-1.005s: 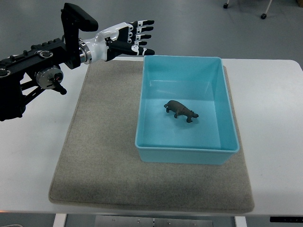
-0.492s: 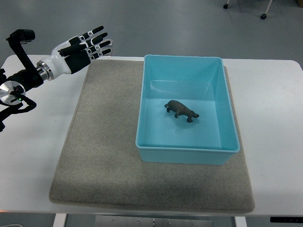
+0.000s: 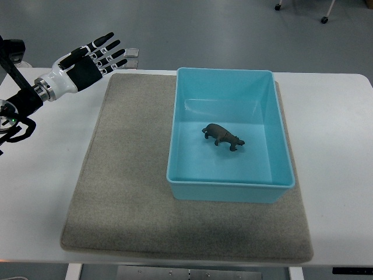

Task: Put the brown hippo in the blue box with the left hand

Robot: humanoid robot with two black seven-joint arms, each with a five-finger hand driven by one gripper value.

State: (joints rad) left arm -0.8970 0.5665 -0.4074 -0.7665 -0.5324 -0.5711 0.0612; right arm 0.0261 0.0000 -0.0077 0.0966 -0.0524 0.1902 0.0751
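Note:
A brown toy hippo (image 3: 224,136) stands on the floor of the blue box (image 3: 231,186), near its middle. My left hand (image 3: 93,59) is at the upper left, over the table's back-left corner, well away from the box. Its fingers are spread and it holds nothing. The right hand is out of view.
The blue box sits on the right half of a grey felt mat (image 3: 125,192) on a white table (image 3: 338,151). The left half of the mat is bare. The floor lies beyond the table's far edge.
My left hand has drawn back to the left, from beside the box's far-left corner to the table's back-left corner, fingers still spread. The hippo has stayed in the box.

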